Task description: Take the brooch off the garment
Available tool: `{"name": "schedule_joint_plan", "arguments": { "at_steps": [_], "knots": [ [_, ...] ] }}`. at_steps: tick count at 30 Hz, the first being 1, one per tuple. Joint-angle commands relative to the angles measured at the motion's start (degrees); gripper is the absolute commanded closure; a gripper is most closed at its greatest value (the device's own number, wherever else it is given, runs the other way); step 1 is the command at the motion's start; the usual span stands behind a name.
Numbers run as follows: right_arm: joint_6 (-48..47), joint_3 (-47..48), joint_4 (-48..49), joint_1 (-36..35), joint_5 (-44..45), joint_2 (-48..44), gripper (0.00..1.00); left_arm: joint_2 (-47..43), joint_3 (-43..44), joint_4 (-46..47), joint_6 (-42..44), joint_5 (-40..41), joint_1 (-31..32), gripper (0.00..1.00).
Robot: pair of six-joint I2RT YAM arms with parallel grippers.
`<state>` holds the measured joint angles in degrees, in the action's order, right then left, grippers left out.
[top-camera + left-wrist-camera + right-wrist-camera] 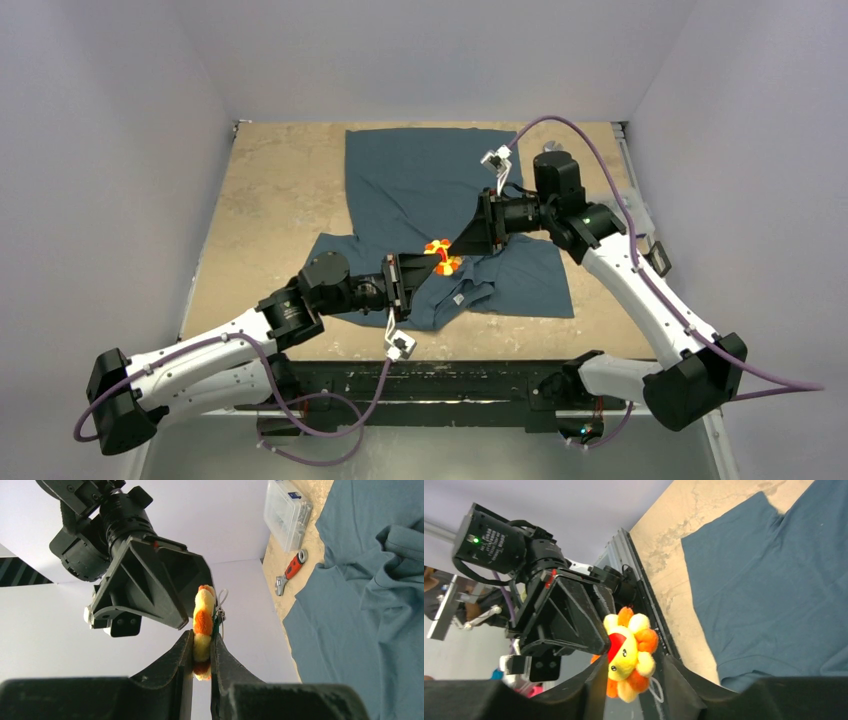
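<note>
The brooch (441,257), a plush yellow-orange flower with a red mark on its face, is held in the air above the dark blue garment (420,185). My left gripper (202,645) is shut on the brooch (202,620), which shows edge-on, pinched on both faces. My right gripper (634,672) is open around the brooch (629,655), with a gap on the brooch's right side. A white loop hangs from the brooch, free of the garment (774,580). In the top view the left gripper (432,265) and right gripper (447,250) meet tip to tip.
The garment (370,605) lies crumpled near its collar, on the tan table (280,190). A clear plastic box (287,512) and a red-handled tool (292,570) lie on the table beside the shirt. White walls enclose the table.
</note>
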<state>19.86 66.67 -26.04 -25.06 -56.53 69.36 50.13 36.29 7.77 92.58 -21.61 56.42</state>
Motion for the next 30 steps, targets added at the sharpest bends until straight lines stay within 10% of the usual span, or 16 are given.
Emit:
{"name": "schedule_joint_plan", "arguments": {
  "at_steps": [1,15,19,24,30],
  "knots": [
    [1.0,-1.1,0.5,0.3,-1.1,-1.1,0.48,-1.1,0.7,3.0,0.0,0.4,0.3,1.0],
    [3.8,-1.5,4.9,0.5,-6.4,0.2,0.73,-1.5,0.4,2.4,0.5,0.5,0.3,1.0],
    [3.8,-1.4,4.9,0.6,-6.9,0.7,1.0,-1.8,0.0,2.9,0.6,1.2,0.3,1.0],
    [3.6,-1.0,4.3,0.5,-6.5,1.0,1.0,-2.4,-0.5,2.7,0.2,1.7,0.3,1.0],
    [2.1,1.0,2.5,0.9,-2.5,1.4,1.0,-2.8,-0.5,1.6,-1.5,2.8,0.3,0.66]
  ]
}}
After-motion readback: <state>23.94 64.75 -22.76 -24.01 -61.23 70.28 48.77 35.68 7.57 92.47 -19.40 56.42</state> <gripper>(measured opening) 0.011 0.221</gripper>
